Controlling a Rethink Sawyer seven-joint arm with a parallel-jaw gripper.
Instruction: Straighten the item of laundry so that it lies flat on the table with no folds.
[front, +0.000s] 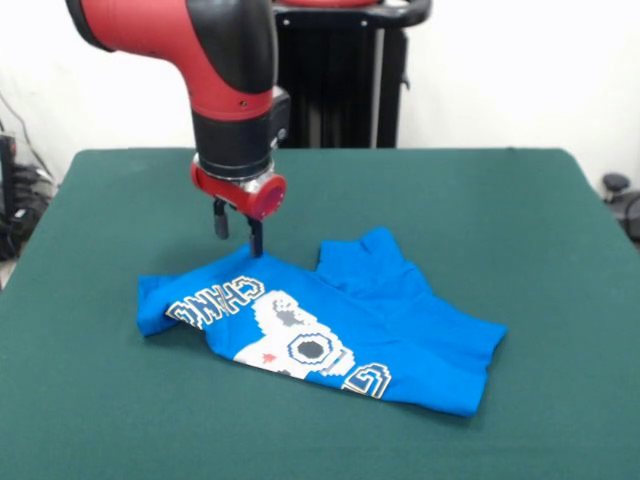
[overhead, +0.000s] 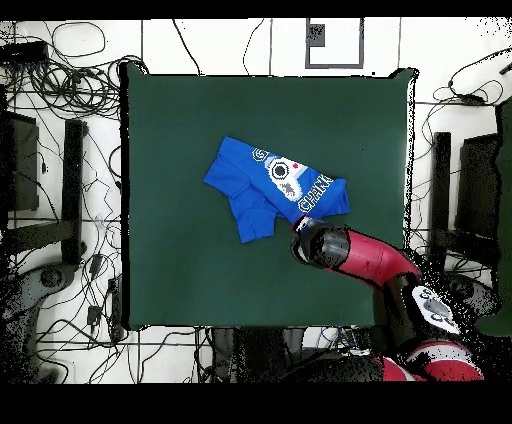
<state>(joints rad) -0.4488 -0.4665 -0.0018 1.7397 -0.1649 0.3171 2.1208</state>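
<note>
The item of laundry (front: 330, 325), a bright blue T-shirt, lies crumpled near the middle of the green table (front: 520, 220). Its white, black and yellow graphic faces up. One sleeve (front: 365, 255) is folded over at the far side, and the left end is bunched. My gripper (front: 238, 238) hangs at the shirt's far left edge, open. One fingertip (front: 256, 242) touches the cloth where it rises to a small peak; the other finger stands over bare table. In the overhead view the shirt (overhead: 262, 185) lies slantwise on the table (overhead: 180, 260), and the arm's wrist (overhead: 318, 245) covers the gripper.
Green cloth surrounds the shirt on all sides, widest toward the table's left side (overhead: 160, 150) in the overhead view. Cables (overhead: 60, 90) and dark equipment lie on the floor around the table. The black pedestal (front: 340, 90) stands behind the far edge.
</note>
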